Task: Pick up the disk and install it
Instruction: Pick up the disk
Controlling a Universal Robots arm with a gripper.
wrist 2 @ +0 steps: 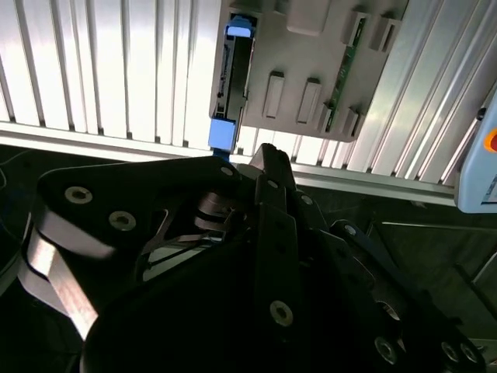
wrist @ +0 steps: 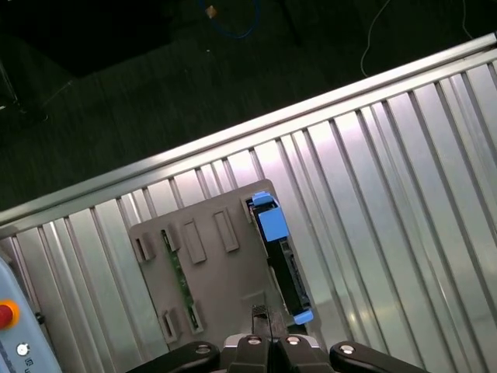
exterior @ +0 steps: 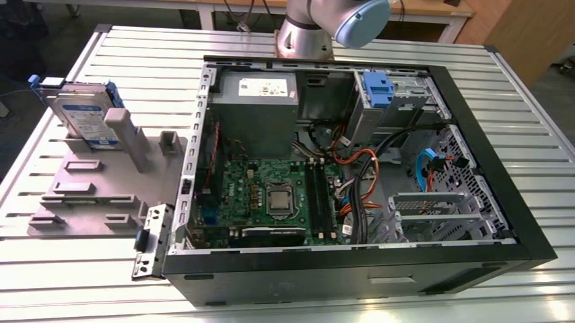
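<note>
The disk (exterior: 85, 118) stands on edge in a slot of the grey holder plate (exterior: 90, 195) at the exterior view's left, its blue-and-white label facing out and a blue carrier frame around it. In both wrist views I look down on it edge-on: a dark narrow body with blue clips at both ends (wrist: 287, 268) (wrist 2: 233, 78). My black gripper (wrist: 260, 312) (wrist 2: 268, 151) hangs well above the table beside the holder plate, apart from the disk. Its fingers are shut together with nothing between them.
An open computer case (exterior: 503, 202) lies to the right of the holder, with a grey power-supply box (exterior: 256, 101), motherboard (exterior: 269, 195) and a drive bay holding a blue carrier (exterior: 378, 91). A green memory stick (wrist: 175, 272) sits in the holder. A pendant with a red button (wrist: 6, 315) lies off the slatted table's edge.
</note>
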